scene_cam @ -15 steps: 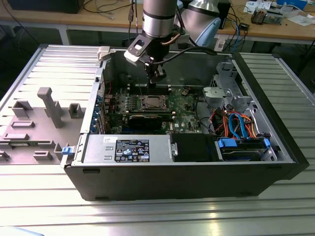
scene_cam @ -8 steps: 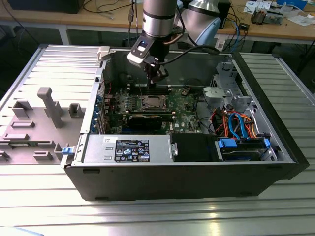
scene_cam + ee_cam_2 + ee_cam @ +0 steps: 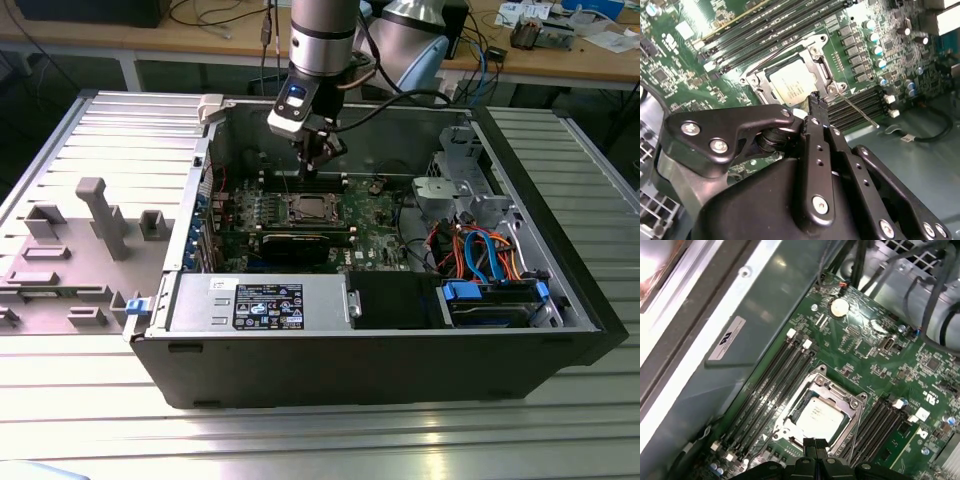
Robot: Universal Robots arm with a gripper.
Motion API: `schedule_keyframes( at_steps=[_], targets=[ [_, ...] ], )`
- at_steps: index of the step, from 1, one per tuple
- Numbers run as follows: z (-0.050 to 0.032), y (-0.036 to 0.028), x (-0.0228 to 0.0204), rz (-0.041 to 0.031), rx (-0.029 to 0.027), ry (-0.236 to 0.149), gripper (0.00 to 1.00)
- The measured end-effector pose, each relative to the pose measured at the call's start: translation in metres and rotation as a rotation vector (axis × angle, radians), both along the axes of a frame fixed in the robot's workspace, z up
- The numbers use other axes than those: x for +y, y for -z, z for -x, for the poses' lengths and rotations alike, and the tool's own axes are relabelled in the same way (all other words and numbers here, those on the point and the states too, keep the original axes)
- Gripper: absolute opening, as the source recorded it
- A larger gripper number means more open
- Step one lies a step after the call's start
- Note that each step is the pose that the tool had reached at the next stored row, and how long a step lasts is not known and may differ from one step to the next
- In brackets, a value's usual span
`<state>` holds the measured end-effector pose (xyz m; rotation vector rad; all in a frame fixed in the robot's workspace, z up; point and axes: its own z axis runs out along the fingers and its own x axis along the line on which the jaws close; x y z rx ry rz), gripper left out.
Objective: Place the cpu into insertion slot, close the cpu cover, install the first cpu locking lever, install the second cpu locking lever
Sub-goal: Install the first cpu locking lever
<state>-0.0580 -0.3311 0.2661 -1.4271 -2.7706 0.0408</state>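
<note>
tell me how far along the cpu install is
Nearly done, it seems: the small square grey-silver cpu sits in its socket, and the silvery metal cpu cover frame lies down around it. In hand: the gripper, shut and empty, hangs near the socket's edge. Left: a thin metal locking lever sticks out from the socket corner, apparently unlatched; the other lever I cannot judge.

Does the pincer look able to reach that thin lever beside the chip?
Likely yes: the pincer hovers right beside the lever, and nothing stands between them.
</note>
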Motion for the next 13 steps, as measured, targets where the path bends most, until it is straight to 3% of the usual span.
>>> schedule_keyframes(
  at_steps=[10,13],
  targets=[
    [-0.0001,0.0001,0.0,0.0,0.0,-0.159,0.11],
    [-0.0003,0.0001,0.0,-0.0007,0.0,-0.18,0.11]
  ],
)
